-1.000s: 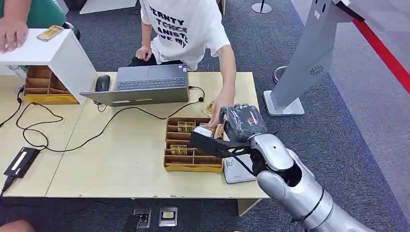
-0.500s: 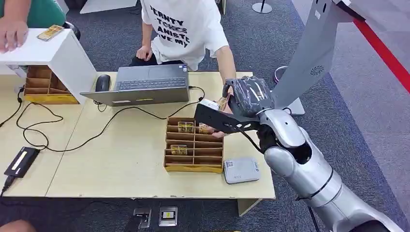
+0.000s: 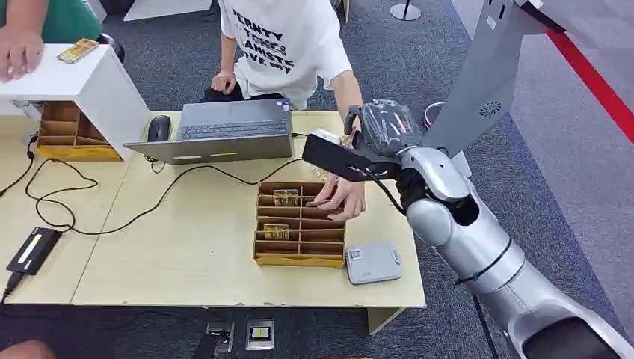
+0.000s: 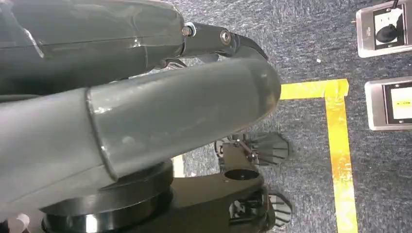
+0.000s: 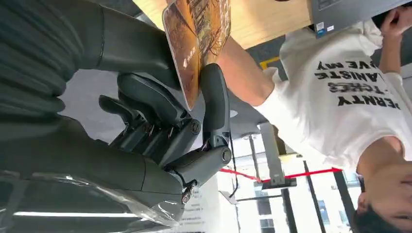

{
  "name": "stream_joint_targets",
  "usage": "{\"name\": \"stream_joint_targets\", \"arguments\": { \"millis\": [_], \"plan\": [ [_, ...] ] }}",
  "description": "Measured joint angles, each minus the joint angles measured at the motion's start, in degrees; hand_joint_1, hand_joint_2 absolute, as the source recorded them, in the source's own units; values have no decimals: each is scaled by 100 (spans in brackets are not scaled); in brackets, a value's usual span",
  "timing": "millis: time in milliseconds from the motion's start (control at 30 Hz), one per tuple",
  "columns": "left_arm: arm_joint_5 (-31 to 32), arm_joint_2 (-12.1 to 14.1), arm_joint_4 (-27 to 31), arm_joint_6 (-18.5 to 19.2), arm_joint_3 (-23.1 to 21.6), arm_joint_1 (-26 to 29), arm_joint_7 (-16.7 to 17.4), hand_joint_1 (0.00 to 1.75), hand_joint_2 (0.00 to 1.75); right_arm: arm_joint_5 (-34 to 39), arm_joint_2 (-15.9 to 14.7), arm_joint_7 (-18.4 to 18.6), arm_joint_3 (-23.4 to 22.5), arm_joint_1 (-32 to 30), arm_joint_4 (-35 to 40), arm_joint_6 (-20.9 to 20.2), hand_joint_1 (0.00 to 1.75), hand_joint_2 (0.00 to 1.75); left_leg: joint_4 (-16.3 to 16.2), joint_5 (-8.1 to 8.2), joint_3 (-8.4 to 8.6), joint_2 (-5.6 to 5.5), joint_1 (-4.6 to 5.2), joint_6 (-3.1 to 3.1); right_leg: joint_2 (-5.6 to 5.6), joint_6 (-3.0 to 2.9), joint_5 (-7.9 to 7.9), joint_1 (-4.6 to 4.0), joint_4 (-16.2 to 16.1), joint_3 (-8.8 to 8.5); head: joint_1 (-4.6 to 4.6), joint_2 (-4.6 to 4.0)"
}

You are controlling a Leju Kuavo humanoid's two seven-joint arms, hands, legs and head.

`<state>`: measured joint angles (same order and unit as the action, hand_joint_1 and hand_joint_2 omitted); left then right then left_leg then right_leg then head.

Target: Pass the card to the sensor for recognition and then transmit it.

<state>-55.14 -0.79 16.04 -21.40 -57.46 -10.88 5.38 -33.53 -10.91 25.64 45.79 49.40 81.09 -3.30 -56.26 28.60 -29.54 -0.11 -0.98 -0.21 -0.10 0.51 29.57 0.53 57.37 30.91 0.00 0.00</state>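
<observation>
My right hand (image 3: 377,133) is raised above the table's far right part, near the person's forearm. It pinches an orange patterned card (image 5: 194,43) between the thumb and a dark finger (image 5: 214,97); the card's patterned face shows at a slant in the right wrist view. The grey flat sensor (image 3: 373,262) lies on the table near its front right corner, well below and in front of the hand. My left hand (image 4: 145,111) hangs over the floor with nothing in it and its thumb stretched out.
A person in a white shirt reaches a hand (image 3: 340,198) into the cardboard divider tray (image 3: 299,259), which holds two more cards (image 3: 286,197). A laptop (image 3: 224,131), mouse (image 3: 158,129), cables and a white box (image 3: 82,78) stand to the left. A grey kiosk stand (image 3: 478,82) rises at the right.
My right hand has lifted with the card, moving up and away from above the tray and sensor toward the table's far edge. The person's hand has stayed at the tray.
</observation>
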Motion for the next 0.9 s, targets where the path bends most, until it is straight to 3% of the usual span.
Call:
{"name": "stream_joint_targets", "arguments": {
  "millis": [900],
  "plan": [
    [15,2,-11,-4,0,44,85,0,0,199,498,-319,11,622,-1559,245,175,175,0,-1,0,-5,0,0,-6,0,0,0,1,0,0,0]
  ]
}}
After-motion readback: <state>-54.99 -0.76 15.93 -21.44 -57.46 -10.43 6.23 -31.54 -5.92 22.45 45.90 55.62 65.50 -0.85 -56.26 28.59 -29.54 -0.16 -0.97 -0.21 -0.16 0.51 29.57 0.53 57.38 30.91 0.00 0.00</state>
